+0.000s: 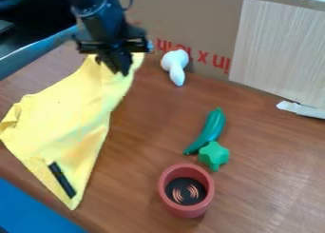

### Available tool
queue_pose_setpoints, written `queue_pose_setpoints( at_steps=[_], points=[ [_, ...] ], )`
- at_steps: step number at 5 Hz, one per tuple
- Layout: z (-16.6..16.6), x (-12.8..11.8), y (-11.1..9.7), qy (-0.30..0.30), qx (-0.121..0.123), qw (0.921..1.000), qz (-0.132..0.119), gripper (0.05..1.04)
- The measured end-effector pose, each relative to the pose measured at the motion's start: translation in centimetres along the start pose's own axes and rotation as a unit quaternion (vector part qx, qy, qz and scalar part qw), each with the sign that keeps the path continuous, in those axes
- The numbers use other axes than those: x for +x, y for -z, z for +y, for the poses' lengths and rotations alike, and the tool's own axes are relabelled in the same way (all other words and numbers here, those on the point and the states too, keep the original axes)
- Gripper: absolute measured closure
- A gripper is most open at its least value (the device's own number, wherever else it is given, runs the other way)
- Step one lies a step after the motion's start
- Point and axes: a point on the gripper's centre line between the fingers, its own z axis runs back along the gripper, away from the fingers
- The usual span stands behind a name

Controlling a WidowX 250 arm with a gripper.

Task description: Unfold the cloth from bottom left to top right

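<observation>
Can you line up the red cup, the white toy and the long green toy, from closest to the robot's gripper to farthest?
In the camera view, starting from the gripper:
1. White toy: just right of it, by the cardboard.
2. Long green toy: lower, to the right.
3. Red cup: farthest, lower still.

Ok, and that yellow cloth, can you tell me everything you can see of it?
The cloth is plain yellow and looks like thin, soft fabric. It lies on the left part of the brown table, roughly a triangle, with its narrow tip towards the camera. Soft creases run through it, and its left corner is rumpled. A short black strip shows near the tip; I can't tell if it's printed or loose. The claw is at the top end, though whether it grips the cloth isn't clear.
</observation>
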Motion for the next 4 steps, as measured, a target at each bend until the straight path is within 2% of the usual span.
queue_pose_setpoints(
  at_steps=[2,4],
  points=[
    [-4.2,0.9,1.3,0.009,-0.016,0.9998,0.008,1.032],
    [-7.1,1.0,3.6,0.006,-0.018,0.9996,0.022,1.009]
  ],
)
